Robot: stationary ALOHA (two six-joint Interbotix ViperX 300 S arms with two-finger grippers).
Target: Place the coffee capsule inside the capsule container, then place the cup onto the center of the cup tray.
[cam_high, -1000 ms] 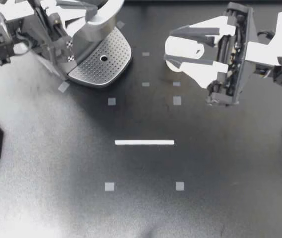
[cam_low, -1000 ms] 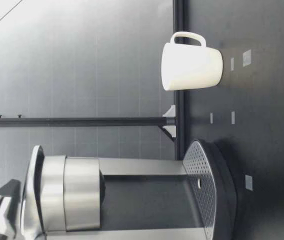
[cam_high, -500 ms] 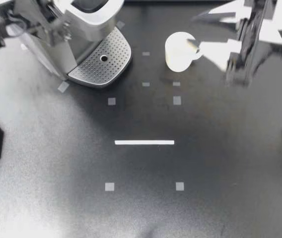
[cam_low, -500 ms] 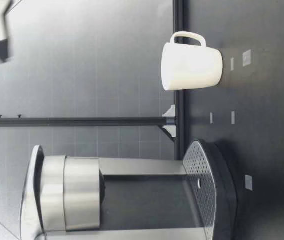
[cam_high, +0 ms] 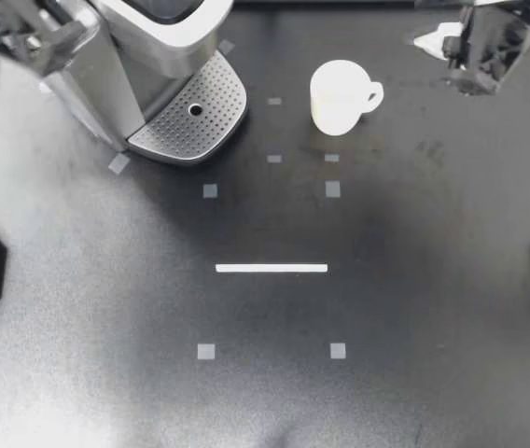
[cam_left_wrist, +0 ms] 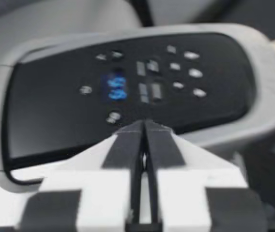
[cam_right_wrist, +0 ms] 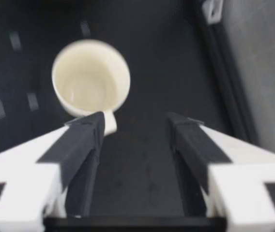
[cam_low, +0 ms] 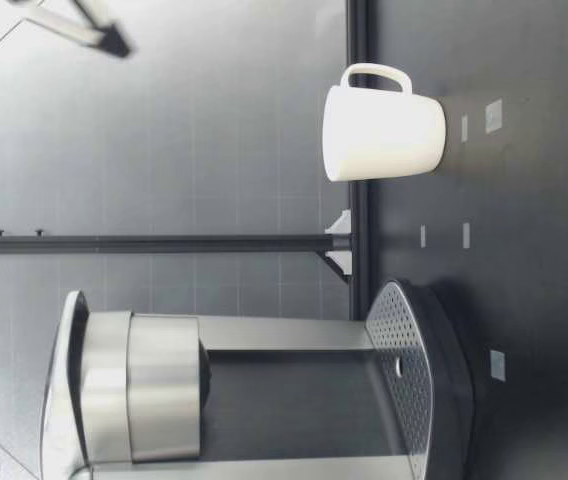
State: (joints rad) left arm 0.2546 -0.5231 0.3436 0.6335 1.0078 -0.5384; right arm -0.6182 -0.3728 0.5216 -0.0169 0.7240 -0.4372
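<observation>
**Cup waits on open table, grippers at the far corners**

The white cup [cam_high: 340, 96] stands upright on the black table [cam_high: 274, 401] near its far edge. Its handle points toward my right gripper [cam_high: 442, 45], which hangs by the far right corner, apart from the cup.

In the right wrist view that gripper [cam_right_wrist: 135, 121] has its fingers spread wide, with only dark tabletop between them. The cup [cam_right_wrist: 90, 77] sits ahead and off to one side, and its handle shows just past one fingertip [cam_right_wrist: 91, 126].

My left gripper [cam_high: 32, 30] is at the far left corner beside the coffee machine [cam_high: 167, 33]. The left wrist view shows this gripper [cam_left_wrist: 144, 130] with its fingers pressed together, holding nothing. It is poised over the machine's dark control panel [cam_left_wrist: 128, 92], where a blue light [cam_left_wrist: 115, 88] glows.

The perforated cup tray [cam_high: 176, 126] juts from the machine's base toward the middle of the table. A band of open tabletop, dotted with small tape squares [cam_high: 274, 159], separates its rounded edge from the cup.

From table height, the cup [cam_low: 384, 132] rests flat in front of the black rail [cam_low: 357, 200] along the far edge. The tray [cam_low: 414, 370] sits beside it, well apart.

A white tape strip [cam_high: 271, 268] crosses the table nearer the camera side, with dark surface open all around it.
</observation>
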